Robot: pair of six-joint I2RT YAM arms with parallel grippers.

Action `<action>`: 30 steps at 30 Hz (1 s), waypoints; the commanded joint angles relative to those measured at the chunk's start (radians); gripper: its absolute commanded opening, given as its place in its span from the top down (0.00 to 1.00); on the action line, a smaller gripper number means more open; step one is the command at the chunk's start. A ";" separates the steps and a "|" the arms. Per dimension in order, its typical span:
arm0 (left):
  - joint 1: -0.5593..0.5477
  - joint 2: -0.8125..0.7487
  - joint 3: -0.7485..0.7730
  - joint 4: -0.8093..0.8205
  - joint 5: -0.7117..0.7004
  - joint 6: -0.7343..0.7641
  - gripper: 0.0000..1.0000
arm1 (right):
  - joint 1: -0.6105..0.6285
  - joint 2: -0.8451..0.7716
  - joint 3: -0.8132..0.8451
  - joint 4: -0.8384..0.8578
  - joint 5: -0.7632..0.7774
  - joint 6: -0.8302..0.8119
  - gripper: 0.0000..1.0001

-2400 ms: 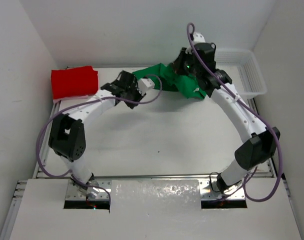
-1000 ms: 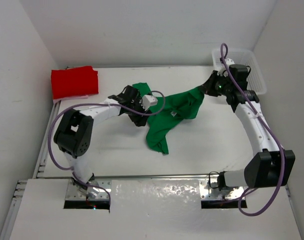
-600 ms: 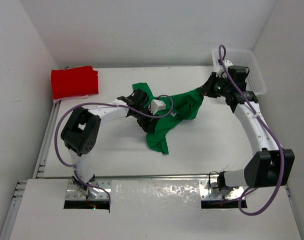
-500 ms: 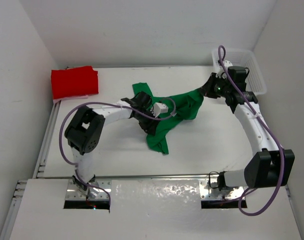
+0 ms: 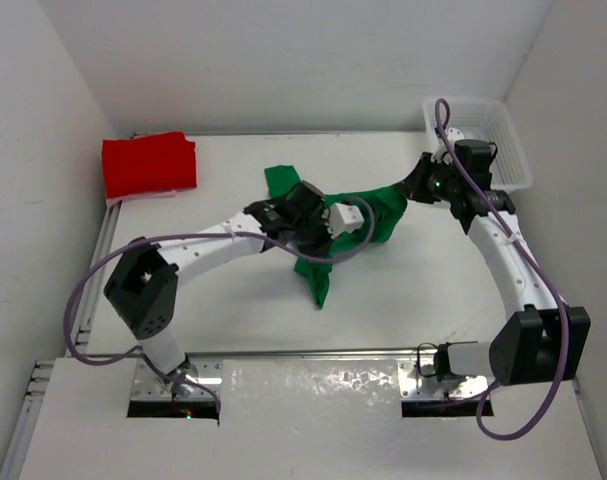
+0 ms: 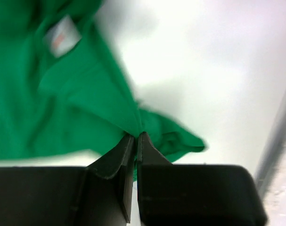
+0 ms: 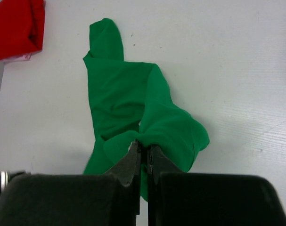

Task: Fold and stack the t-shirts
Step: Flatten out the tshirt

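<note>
A green t-shirt [image 5: 383, 212] lies crumpled mid-table, stretched between both grippers. My left gripper [image 6: 136, 135] is shut on a fold of it, and a white label [image 6: 62, 36] shows on the cloth beyond. In the top view that gripper [image 5: 325, 234] sits over the shirt's middle, with a tail of cloth [image 5: 316, 282] trailing toward the near edge. My right gripper [image 7: 143, 146] is shut on the shirt's bunched right end [image 5: 409, 190]. A folded red t-shirt [image 5: 148, 165] rests at the far left corner, a pale pink edge [image 7: 18, 58] showing under it.
A white mesh basket [image 5: 503, 150] stands at the far right corner, just behind the right wrist. White walls close in the table at the back and on both sides. The left arm's purple cable [image 5: 358, 240] loops over the green cloth.
My left gripper has moved right across the green shirt and shut on a fold of it. The shirt is more bunched. The right gripper has kept its hold and moved lower and to the right.
</note>
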 commanded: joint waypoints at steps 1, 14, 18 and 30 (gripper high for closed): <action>-0.106 0.019 0.020 0.002 0.063 0.046 1.00 | -0.002 -0.021 0.002 0.041 0.001 -0.013 1.00; -0.119 -0.010 0.175 -0.190 0.222 0.157 0.04 | 0.000 -0.022 -0.018 0.032 0.013 -0.019 1.00; 0.087 -0.107 0.082 -0.146 0.350 0.096 0.45 | -0.002 -0.024 -0.021 0.038 0.013 -0.016 1.00; 0.248 0.137 -0.102 0.020 0.217 0.007 0.22 | 0.000 -0.025 -0.024 0.040 0.016 -0.020 1.00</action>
